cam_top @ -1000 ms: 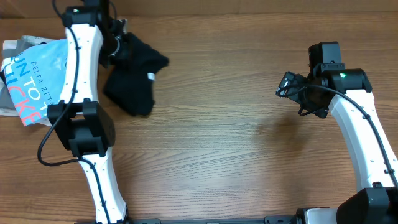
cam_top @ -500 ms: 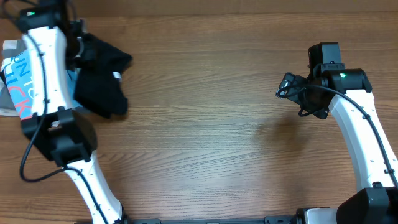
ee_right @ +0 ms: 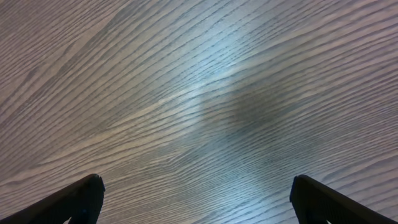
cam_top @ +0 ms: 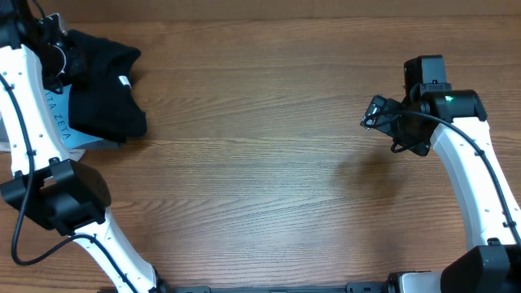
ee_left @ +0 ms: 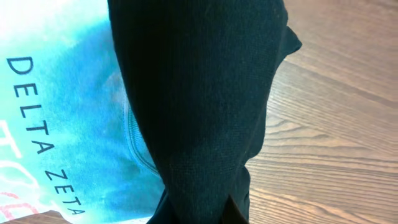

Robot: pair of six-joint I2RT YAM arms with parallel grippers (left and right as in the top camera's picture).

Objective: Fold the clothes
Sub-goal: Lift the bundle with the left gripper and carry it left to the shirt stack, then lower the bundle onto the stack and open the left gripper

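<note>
tabletop: wood | black T-shirt: hanging at upper left, over light blue T-shirt | left end effector: clamped on the black cloth | right end effector: spread wide, empty, right side | risk: dropped here it lands crumpled; a later grasp may pinch both shirts

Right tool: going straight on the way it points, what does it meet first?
The bare wooden table. The right tool points down at it, open, with nothing between in the wrist view; the gap is hard to judge. The black T-shirt is well off that line.
</note>
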